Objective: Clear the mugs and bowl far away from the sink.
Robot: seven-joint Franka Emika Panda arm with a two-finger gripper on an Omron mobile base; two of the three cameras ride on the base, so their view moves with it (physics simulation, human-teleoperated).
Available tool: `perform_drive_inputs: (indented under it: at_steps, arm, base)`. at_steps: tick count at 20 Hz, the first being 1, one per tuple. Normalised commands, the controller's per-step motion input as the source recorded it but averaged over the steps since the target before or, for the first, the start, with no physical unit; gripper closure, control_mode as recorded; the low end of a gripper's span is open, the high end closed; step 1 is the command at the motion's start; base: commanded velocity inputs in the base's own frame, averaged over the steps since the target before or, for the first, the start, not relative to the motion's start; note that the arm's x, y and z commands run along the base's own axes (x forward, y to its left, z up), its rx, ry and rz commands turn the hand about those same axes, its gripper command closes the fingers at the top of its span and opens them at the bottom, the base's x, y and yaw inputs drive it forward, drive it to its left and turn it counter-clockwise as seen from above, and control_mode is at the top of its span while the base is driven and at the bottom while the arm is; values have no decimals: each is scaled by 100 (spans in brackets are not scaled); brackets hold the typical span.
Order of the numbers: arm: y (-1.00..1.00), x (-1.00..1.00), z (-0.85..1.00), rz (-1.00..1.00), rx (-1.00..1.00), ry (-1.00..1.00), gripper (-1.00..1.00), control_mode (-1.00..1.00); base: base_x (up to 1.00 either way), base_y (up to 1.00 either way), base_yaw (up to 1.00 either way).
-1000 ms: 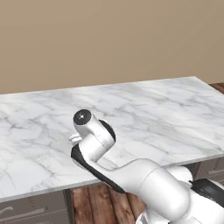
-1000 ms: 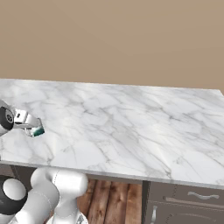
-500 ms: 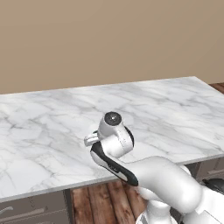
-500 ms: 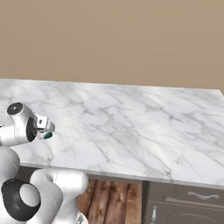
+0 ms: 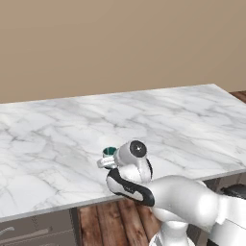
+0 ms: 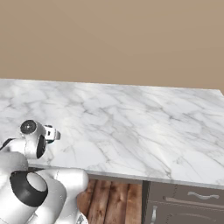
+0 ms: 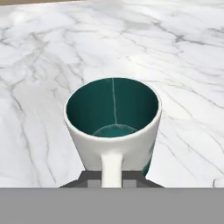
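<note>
You hold white mug [image 7: 113, 127] with teal inside, fingers clamped at handle, above marble counter [image 5: 192, 120] near front edge. Gripper [image 5: 106, 161] carries it upright. Judge it rigid, light, glazed-slippery, chip-prone; handle grip lets it swing, so move gently

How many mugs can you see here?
1. The mug, white with a dark teal inside, sits in the gripper above the marble counter, near its front edge. Others may be out of view.
</note>
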Motion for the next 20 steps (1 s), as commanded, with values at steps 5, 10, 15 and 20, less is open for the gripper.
perform_drive_inputs:
  at_steps: [5,10,15,20]
  arm:
    - [4,50,-16,0,0,-7,100,-100]
    - [2,48,0,0,0,0,-100,-100]
    - [0,0,0,0,0,0,-100,-100]
    - [0,0,0,0,0,0,-100,-100]
  base:
    - [0,0,0]
    - [0,0,0]
    - [0,0,0]
    - [0,0,0]
